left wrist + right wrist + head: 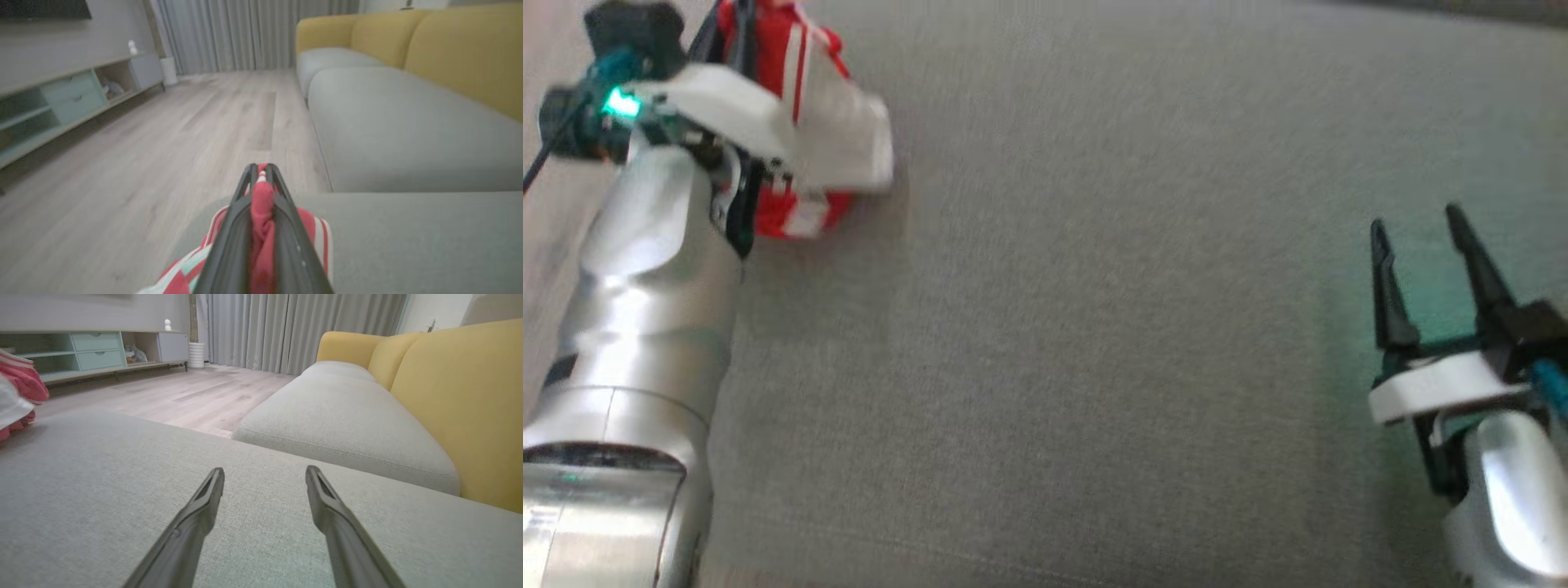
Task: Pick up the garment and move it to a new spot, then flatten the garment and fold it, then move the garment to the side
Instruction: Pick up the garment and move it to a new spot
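The left gripper [261,167] is clamped on a red and white striped cloth garment [262,212]. In the left wrist view a bunched fold of red fabric is squeezed between its two dark fingers [229,245], right up to the tips. The rest of the garment sits crumpled under and around that gripper, at the far left corner of the wide grey woven-fabric seat cushion [1094,327], close to the edge beside the pale wood-plank floor [143,143]. I cannot tell whether the bundle rests on the cushion or hangs just clear of it. In the head view the silver left forearm [645,286] reaches up from the lower left, and its white wrist piece lies over the garment, all a little blurred.

The right gripper [1417,224] is well apart from this, low on the right side of the same cushion. Its fingers are spread wide with nothing between them, just above the grey fabric.

Past the cushion stand a sofa with mustard-yellow backrests [449,396], long grey curtains [286,330] and a low cabinet with pale green drawers [90,351].
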You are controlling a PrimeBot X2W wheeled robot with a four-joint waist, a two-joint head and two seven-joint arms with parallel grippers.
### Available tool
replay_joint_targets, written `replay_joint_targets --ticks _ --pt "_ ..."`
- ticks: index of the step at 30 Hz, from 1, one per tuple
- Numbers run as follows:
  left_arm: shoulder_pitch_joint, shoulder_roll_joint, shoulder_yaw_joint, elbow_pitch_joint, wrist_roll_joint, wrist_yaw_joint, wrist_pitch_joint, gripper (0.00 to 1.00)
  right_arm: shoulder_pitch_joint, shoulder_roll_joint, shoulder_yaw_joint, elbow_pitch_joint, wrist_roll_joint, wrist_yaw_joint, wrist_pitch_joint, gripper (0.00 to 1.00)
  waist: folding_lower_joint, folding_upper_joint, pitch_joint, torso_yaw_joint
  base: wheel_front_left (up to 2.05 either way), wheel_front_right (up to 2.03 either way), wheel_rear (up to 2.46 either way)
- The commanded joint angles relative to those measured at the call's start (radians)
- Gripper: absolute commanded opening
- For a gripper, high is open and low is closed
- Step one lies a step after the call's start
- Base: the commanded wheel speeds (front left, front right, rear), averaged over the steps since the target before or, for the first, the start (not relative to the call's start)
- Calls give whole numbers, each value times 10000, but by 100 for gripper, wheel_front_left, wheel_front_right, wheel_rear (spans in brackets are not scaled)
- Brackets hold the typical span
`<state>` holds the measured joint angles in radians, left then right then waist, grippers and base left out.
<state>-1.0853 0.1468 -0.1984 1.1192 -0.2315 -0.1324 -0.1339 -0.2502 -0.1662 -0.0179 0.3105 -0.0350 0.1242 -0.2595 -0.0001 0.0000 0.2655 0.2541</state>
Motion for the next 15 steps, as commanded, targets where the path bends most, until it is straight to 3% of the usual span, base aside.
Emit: replay_joint_targets --ticks 1,6,9,15 --pt "-596 541 -111 -571 65 20 -122 0 185 137 103 -291 89 65 -22 100 1 0 -1418 -710 0 0 0" --pt "-849 481 -1059 -1443 -156 19 -22 0 721 535 -23 -380 129 65 -22 100 1 0 -2427 -1506 0 0 0" --pt "-969 379 -1966 -2636 -873 19 369 0 1046 753 -74 -552 117 65 -22 100 1 0 -2865 -2464 0 0 0" --pt "-654 435 -2815 -4179 -1875 18 623 0 1287 900 49 -756 79 65 -22 100 1 0 -3153 -3897 0 0 0"
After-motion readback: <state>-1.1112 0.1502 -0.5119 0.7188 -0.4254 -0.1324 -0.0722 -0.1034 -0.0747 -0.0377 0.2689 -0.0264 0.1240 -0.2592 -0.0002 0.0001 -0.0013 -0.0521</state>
